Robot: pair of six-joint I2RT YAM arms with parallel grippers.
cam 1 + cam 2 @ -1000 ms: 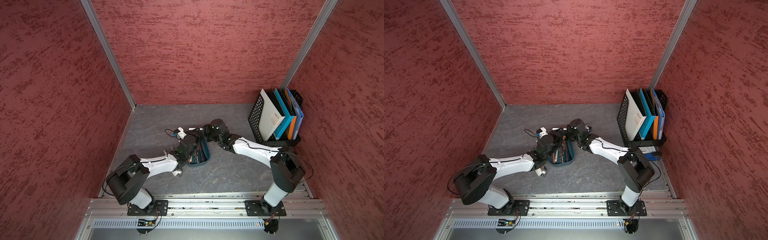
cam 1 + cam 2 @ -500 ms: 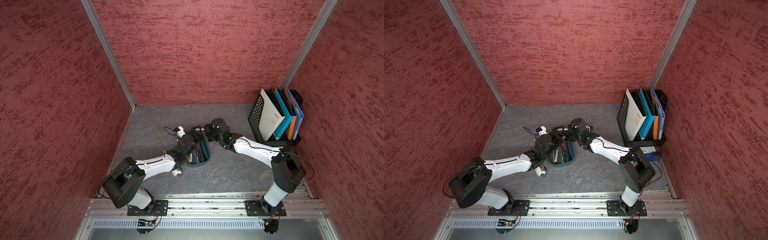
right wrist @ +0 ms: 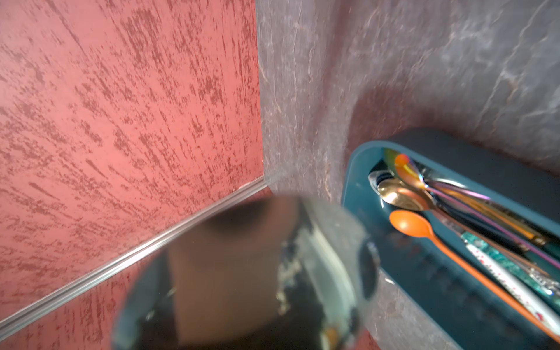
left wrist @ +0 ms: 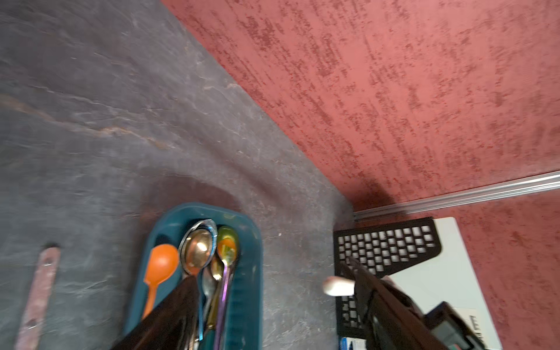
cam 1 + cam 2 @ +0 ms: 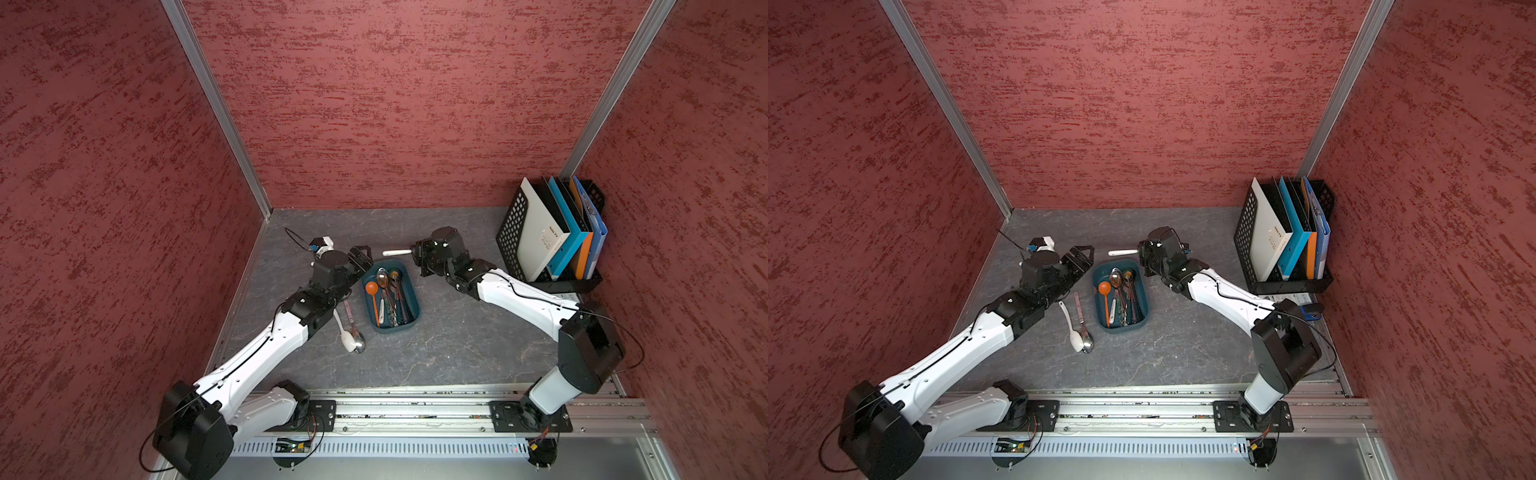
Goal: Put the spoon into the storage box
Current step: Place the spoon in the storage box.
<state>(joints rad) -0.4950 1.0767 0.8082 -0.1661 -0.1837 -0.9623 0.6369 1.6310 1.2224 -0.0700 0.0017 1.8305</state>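
Soft, even overhead light, faint shadows on the floor [image 5: 457, 353]. Both wrist views smear; the spoon [image 3: 242, 272] up close is out of focus.

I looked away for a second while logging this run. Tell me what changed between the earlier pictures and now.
The left gripper opened its jaws and drew back from above the storage box, leftward and upward; it is now empty. Whether it let a spoon go is too small to tell. Unchanged: the right gripper shut on the white-handled spoon, the box, and the two spoons beside it.
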